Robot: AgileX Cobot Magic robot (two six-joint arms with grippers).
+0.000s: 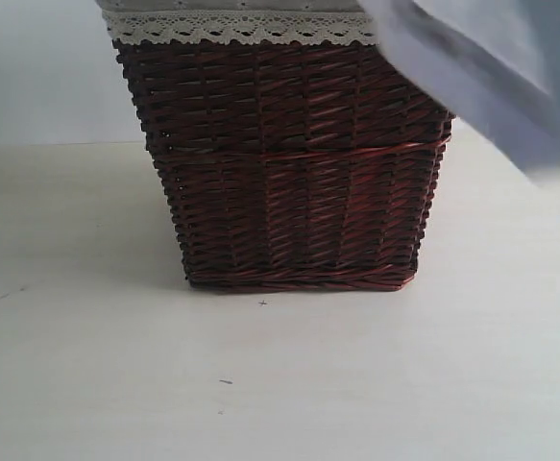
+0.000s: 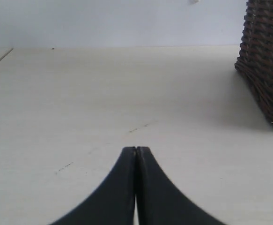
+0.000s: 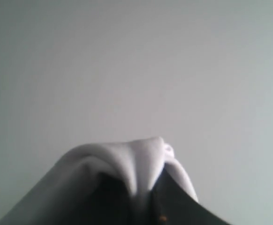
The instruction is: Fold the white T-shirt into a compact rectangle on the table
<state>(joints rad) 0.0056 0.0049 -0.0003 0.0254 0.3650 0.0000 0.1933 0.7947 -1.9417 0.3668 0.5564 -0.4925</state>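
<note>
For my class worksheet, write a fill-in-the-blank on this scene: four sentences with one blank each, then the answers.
1. The left gripper, fingers pressed together, holds ____.
2. The right gripper is shut on the white ____.
3. The wicker basket stands on the ____.
4. Its liner has a ____ trim.
Missing words: nothing; T-shirt; table; lace.

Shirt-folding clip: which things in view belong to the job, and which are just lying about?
Job in hand:
- white T-shirt, bunched in the shut right gripper
- table
- left gripper, shut and empty over the table

Just lying about:
- dark wicker basket
- lace-trimmed liner along the basket's top
</note>
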